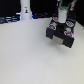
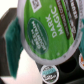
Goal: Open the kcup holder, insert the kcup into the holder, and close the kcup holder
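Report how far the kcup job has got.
Done: the kcup holder looks open, since the wrist view shows a stored pod inside. In hand: the gripper is above the holder, apparently holding the kcup over it. Left: seating the kcup and closing the holder.

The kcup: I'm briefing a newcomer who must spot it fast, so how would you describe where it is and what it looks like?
Find the black holder on the pale table, towards the exterior view's right, with the arm right above it. In the wrist view the kcup fills most of the frame, over the holder. Its big green lid reading "Dark Magic" sets it apart from the smaller round-topped pod lying in the holder.
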